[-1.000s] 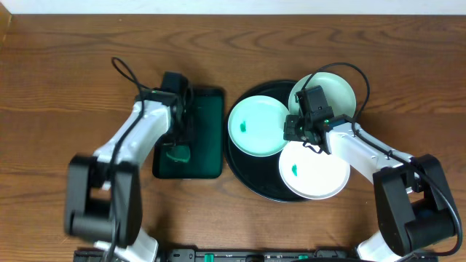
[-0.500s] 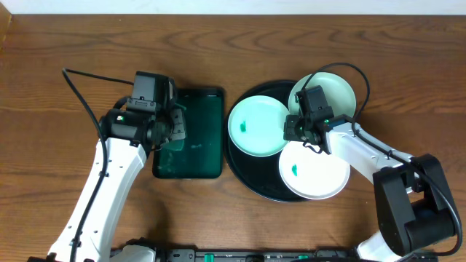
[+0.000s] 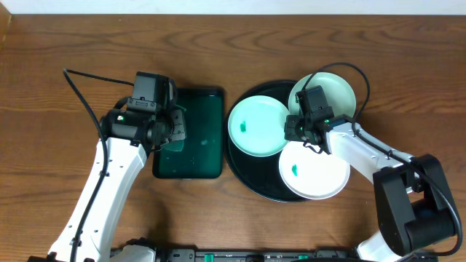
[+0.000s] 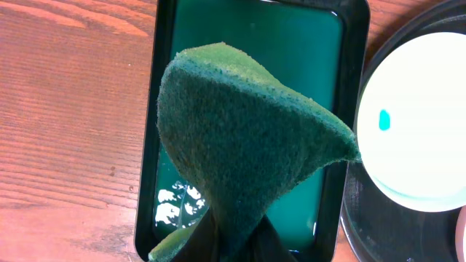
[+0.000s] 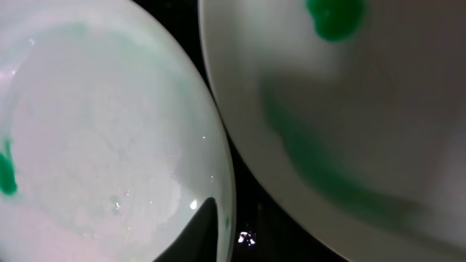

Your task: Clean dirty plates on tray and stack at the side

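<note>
3 plates lying flat on round tray, left pincer clamping green sponge, right pincer grip unclear

White arms, black joints, looping black cables.

Three white plates crowd the black tray.

I see the tray lying flat: round, glossy black, with a raised rim. Three small white plates lie face up on it. The aqua-tinted plate covers the tray's left side, with a green smear near its centre. The near plate, also smeared, overhangs the tray's rim nearest me. The far plate overlaps the tray's far-right rim.
</note>
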You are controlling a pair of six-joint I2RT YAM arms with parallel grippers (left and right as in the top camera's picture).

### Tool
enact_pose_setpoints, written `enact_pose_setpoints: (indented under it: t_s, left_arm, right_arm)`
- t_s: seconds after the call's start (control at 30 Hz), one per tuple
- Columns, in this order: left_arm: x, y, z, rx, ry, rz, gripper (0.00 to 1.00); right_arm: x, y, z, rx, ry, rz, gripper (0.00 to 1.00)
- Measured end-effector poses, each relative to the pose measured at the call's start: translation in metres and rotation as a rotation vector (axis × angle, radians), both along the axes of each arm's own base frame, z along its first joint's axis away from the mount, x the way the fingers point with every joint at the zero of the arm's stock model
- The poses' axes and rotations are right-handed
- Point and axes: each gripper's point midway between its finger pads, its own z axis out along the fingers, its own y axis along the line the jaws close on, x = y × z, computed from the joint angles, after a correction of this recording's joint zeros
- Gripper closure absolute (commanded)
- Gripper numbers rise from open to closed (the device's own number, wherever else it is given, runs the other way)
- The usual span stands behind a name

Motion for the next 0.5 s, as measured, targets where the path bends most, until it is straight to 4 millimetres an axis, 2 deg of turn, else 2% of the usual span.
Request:
enact_pose_setpoints:
  t_s: [0.17, 0.5]
  left_arm:
    - [-0.0002, 0.0000, -0.0003, 0.000, 0.001, 0.000, 0.93]
    - [-0.0002, 0.0000, -0.0003, 0.000, 0.001, 0.000, 0.93]
  right_arm:
    - [0.0003, -0.0002, 0.0001, -0.002, -0.002, 0.001, 0.73]
    - [0.0019, 0.0004, 0.0009, 0.001, -0.009, 0.001, 0.74]
